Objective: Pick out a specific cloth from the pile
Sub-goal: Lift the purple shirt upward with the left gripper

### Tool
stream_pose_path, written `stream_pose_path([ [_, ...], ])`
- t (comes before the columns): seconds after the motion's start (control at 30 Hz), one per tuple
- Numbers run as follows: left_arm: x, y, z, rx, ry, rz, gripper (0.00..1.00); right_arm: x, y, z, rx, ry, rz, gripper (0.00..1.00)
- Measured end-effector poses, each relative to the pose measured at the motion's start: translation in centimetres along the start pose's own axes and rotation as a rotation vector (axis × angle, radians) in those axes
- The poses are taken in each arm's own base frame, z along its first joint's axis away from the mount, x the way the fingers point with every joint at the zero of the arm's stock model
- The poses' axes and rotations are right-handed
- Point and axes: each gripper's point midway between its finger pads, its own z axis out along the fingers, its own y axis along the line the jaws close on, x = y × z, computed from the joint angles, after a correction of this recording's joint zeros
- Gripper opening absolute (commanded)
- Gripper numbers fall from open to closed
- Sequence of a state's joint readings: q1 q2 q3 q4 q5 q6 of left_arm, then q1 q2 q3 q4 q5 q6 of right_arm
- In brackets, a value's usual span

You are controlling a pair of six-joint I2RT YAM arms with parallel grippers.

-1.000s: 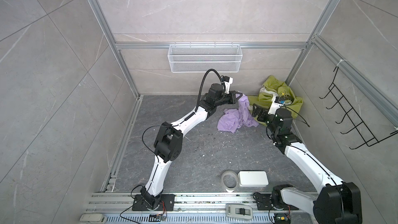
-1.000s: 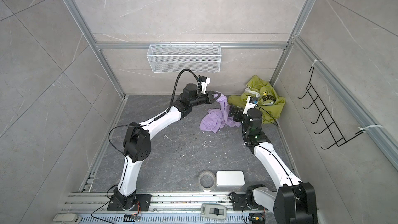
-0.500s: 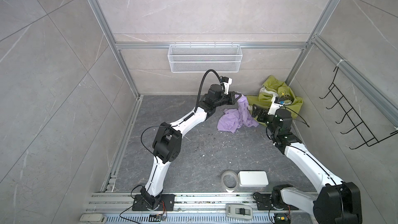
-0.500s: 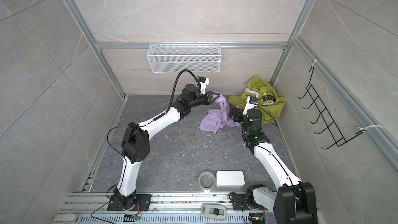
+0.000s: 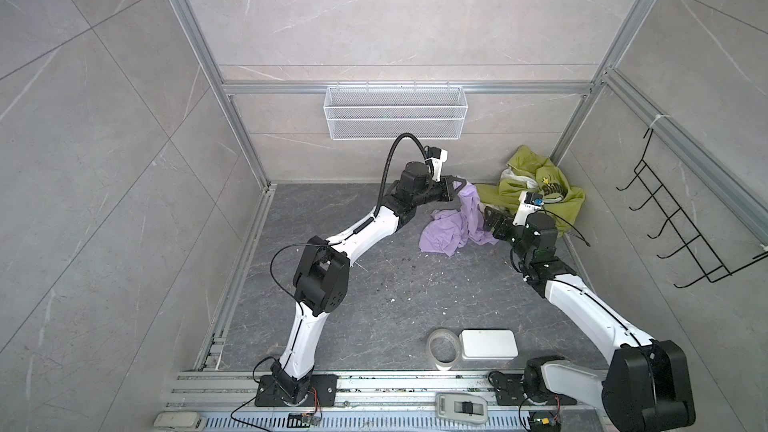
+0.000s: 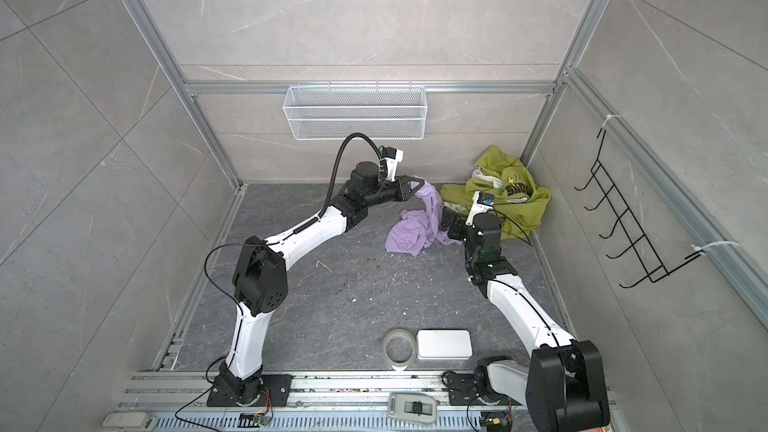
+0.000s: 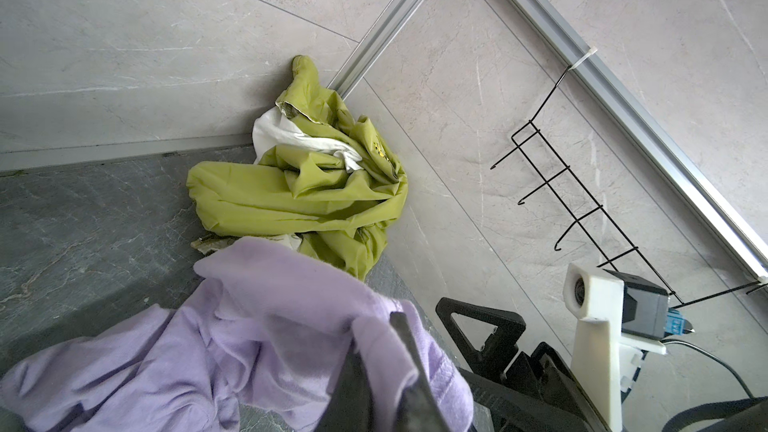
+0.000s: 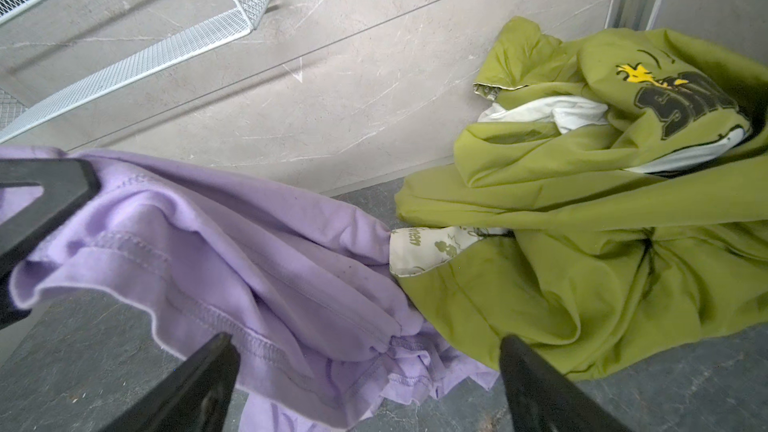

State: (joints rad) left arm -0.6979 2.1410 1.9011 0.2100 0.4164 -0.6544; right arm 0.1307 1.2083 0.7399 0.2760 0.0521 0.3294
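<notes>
1. Dark grey stone floor point(image 5: 365, 292), walled in by pale tiles and metal framing, carried the cloth point(image 5: 446, 230). It was lavender, hemmed and crumpled, and lay just beside the pile point(image 5: 544, 201), which was heaped in the far right corner.
2. One fold of the cloth touched the edge of the pile's olive-green garment in the right wrist view. Otherwise the two lay apart.
3. The left gripper point(image 5: 458, 188) was clamped on an upper edge of the cloth. It held that part raised while the rest trailed down onto the floor.
4. The right gripper point(image 8: 365, 338) had its jaws spread wide and gripped nothing. It sat low between cloth and pile, and the cloth's lower hem lay between its fingers in its wrist view.
5. The step in hand looked like the separation itself: the cloth was gripped but not yet drawn clear of the green fabric.
6. The next move probably called for the left arm to carry the cloth toward the open middle of the floor. The right arm could close on the hem or leave it free. A snag at the touching fold might have dragged green fabric along.
7. Farther out, well apart from the work, were the wire basket point(image 5: 395, 118) on the back wall, the hook rack point(image 5: 685, 238) on the right wall, and a tape roll point(image 5: 442, 346) beside a white box point(image 5: 489, 343) near the front rail.
</notes>
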Motion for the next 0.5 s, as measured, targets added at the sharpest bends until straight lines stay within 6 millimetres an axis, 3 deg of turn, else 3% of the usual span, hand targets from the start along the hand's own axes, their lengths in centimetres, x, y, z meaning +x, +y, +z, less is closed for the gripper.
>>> stream_pose_path([
  [0.5,-0.92,-0.62,-0.54,-0.006,-0.024,0.020,0.00,-0.09,0.04,0.09,-0.003,-0.007,0.001,1.00],
])
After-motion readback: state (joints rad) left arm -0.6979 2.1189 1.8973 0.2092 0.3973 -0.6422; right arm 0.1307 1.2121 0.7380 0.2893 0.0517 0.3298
